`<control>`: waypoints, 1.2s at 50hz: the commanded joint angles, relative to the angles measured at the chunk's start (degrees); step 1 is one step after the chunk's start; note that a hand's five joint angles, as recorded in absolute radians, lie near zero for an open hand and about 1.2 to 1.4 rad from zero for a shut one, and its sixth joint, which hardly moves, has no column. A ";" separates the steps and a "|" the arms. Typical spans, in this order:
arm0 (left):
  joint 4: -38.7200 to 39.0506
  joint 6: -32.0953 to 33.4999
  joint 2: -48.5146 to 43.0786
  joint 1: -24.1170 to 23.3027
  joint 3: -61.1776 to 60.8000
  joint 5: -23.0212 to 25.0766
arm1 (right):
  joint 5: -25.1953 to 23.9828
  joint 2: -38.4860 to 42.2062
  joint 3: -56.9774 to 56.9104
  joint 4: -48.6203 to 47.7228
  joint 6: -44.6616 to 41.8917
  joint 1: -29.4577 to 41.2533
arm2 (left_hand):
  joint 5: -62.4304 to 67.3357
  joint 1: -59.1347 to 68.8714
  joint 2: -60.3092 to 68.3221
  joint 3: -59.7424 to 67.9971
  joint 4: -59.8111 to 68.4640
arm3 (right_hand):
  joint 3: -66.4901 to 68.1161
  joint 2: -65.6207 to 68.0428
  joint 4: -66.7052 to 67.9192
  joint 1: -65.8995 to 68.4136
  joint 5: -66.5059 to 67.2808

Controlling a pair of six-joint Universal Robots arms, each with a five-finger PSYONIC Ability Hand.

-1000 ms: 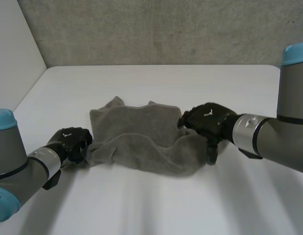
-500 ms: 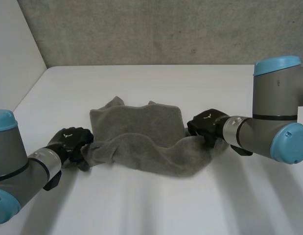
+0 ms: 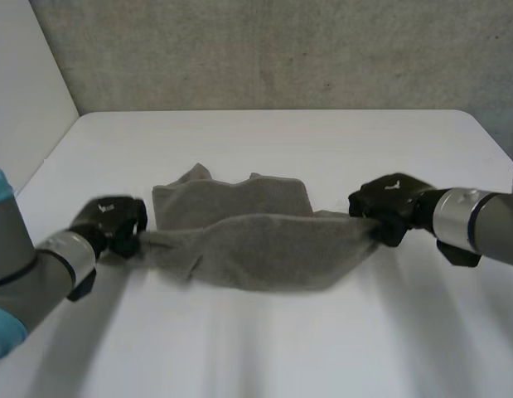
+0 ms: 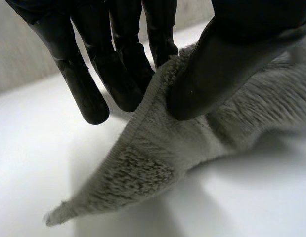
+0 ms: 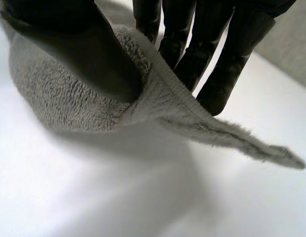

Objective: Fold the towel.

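Now L hand [image 3: 113, 222] pinches towel [image 3: 256, 240] at left corner, thumb vs fingers [image 4: 83, 84]. R hand [image 3: 389, 201] pinches right corner likewise, above table [image 3: 264, 348].

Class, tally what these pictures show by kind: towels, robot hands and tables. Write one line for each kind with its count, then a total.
Grey towel: 1
Black hands: 2, the left hand and the right hand, each pinching one end of the towel
White table: 1
Total: 4
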 commanded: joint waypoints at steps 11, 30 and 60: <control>0.50 -3.07 17.16 3.97 13.90 4.85 | -3.52 -13.38 -16.94 -0.92 11.90 -2.12 | 5.88 7.59 3.12 3.76 2.44 | 4.55 4.90 3.57 4.17 3.53; 1.91 -2.63 -15.17 2.91 53.58 2.93 | 17.11 22.88 -64.22 -6.42 -1.52 7.63 | 5.88 7.59 3.12 3.76 2.44 | 4.55 4.90 3.57 4.17 3.53; 14.91 2.00 -11.59 5.54 20.27 8.01 | 14.68 21.44 -36.93 2.86 -4.09 10.63 | 5.88 7.59 3.12 3.76 2.44 | 4.55 4.90 3.57 4.17 3.53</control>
